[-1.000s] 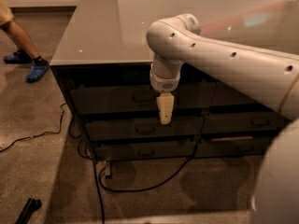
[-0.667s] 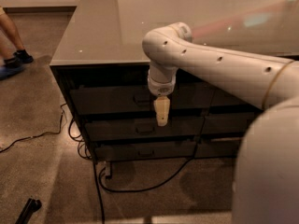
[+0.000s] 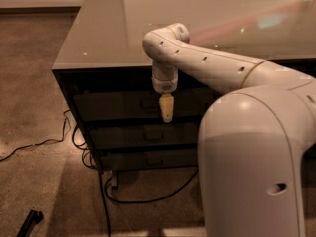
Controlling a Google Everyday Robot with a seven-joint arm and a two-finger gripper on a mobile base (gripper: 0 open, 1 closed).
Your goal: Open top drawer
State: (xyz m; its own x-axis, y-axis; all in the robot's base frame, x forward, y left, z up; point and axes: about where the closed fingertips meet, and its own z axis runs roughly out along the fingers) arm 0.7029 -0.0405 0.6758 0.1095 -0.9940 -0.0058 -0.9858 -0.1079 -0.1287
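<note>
Facing the camera, the top drawer [image 3: 111,106] runs left-right behind the pincer [image 3: 167,114].

the arm [image 3: 212,63] is a chain of smooth, glossy white shells with rounded elbows, and small dark round holes are dotted along its long link. a thin tan seam rings the place where that link meets the next, thicker segment. the nearest shell is a big white dome with one dark oval slot low on its side. the short white wrist ends in a greyish collar, and below it the gripper [image 3: 167,116] is pale tan and tapered, hanging in front of the top drawer [image 3: 113,106].
</note>
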